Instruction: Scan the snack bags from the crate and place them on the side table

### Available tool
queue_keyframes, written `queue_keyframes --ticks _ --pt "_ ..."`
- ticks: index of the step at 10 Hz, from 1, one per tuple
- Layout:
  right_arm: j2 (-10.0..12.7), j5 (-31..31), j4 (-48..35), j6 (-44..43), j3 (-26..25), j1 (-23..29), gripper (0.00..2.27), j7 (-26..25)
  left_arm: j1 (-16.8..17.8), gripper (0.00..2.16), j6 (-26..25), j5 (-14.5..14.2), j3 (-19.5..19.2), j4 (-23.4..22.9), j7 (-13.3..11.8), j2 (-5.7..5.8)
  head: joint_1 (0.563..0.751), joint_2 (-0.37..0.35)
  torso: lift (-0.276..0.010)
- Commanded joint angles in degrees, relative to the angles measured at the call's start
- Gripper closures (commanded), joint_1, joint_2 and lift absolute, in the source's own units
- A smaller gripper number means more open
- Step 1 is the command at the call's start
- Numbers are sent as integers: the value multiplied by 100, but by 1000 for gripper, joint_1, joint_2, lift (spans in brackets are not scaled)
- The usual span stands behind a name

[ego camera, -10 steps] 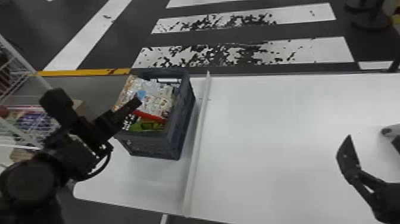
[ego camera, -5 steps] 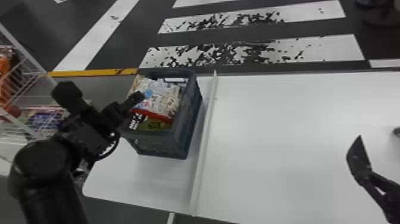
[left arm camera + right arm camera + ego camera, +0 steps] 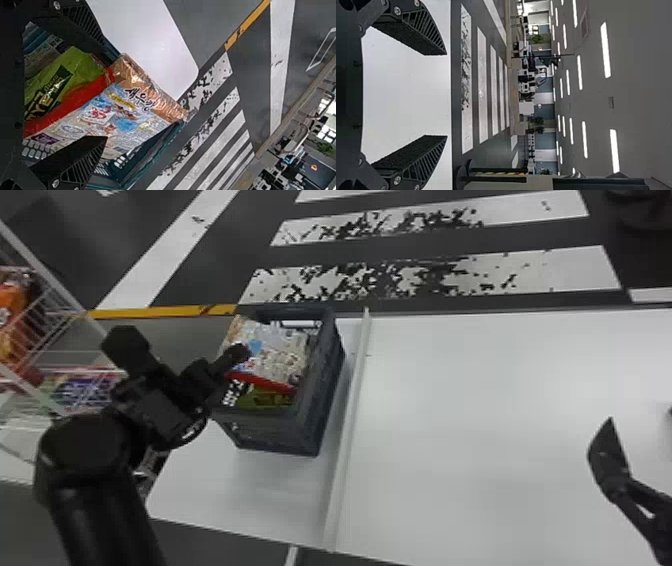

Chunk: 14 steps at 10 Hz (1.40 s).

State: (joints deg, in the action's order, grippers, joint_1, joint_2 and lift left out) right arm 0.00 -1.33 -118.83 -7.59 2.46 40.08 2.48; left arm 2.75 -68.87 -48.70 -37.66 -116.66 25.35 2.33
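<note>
Snack bags [image 3: 130, 113] in crate [image 3: 272, 435], light one overlapping green bag [image 3: 63, 77], so probably first out. Crate's on the worktop [image 3: 500, 430], beside the raised strip [image 3: 347, 430], seemingly for easy left-side reach. Left claw [image 3: 109, 97]: wide open over the bags, nothing held, likely spread to straddle the top one. Right claw [image 3: 446, 95]: also wide, empty, over worktop, presumably clear of the pick.

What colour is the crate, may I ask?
The crate is dark bluish grey, clearest in the head view.
</note>
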Motion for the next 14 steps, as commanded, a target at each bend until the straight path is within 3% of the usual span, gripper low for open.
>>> queue_keyframes --ticks 1,5,7,9,10,12,14 --pt "5 1 0 0 0 0 137 -2 164 97 0 9 30 231 58 31 695 297 -94" --pt "5 36 0 0 26 9 137 -2 463 151 0 106 118 706 75 119 695 291 -94" --pt "5 36 -9 0 26 9 137 -2 498 370 -35 203 197 820 -4 136 695 289 -94" --pt "5 36 -9 0 35 9 137 -2 296 1666 -70 194 197 750 -294 136 695 280 -94" --pt "5 36 0 0 44 9 137 7 217 2142 -141 194 189 653 -347 128 695 274 -94" --pt "5 36 0 0 70 9 137 -2 68 2142 -141 176 92 319 -435 110 695 278 -94" --pt "5 36 0 0 70 9 137 -2 -143 2142 -141 -43 -22 -270 -452 66 695 288 -94"
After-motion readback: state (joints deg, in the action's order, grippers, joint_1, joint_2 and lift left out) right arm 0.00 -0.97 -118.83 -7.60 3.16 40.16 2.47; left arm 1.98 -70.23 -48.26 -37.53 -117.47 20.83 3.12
